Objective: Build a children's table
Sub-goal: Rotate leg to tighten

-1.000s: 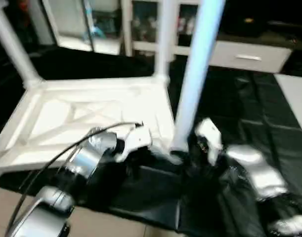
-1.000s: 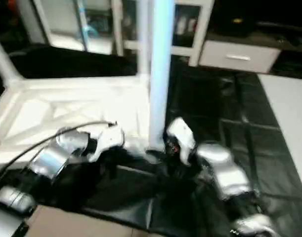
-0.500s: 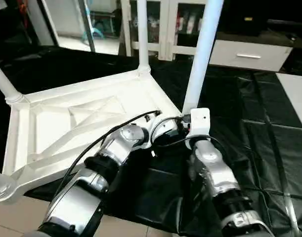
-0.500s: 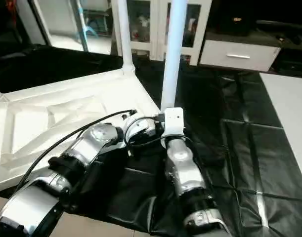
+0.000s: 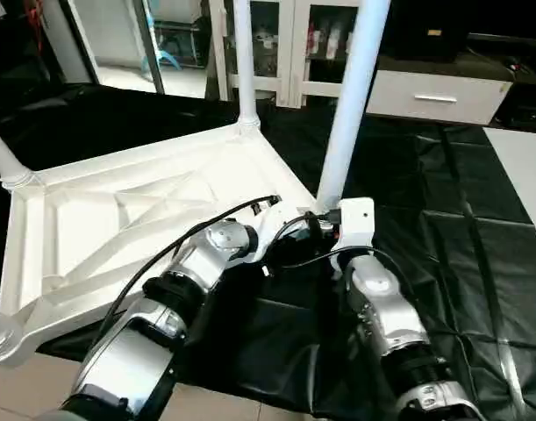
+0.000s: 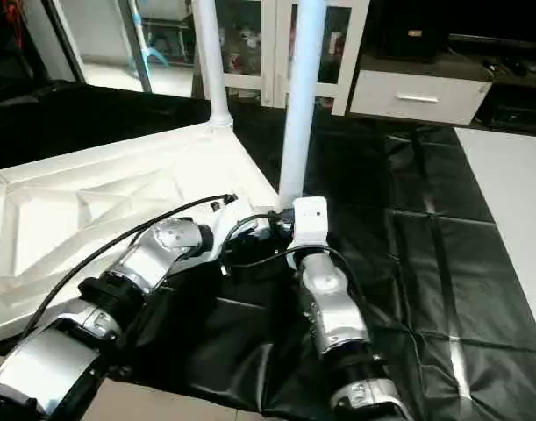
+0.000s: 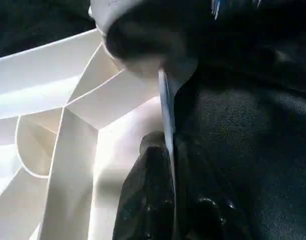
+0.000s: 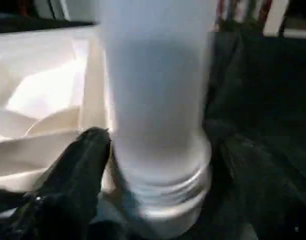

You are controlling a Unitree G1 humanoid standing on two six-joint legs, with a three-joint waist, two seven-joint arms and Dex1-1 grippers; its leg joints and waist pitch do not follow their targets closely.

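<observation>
children's table (image 5: 145, 202) on black-draped work table (image 5: 443, 228)

The tabletop (image 5: 145, 219) has swung round, and the right hand (image 8: 158, 165) seems to have widened around the leg (image 5: 346, 114).

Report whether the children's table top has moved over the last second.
Yes. The table top has turned: its far corner swung left, away from the white drawer.

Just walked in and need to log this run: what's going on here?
The robot is assembling a children's table. The white top lies underside up on the black-draped work table, with legs standing in its corners. Both grippers work at the near corner: the right gripper straddles the base of the near leg, and the left gripper is shut on the top's edge beside it.
</observation>
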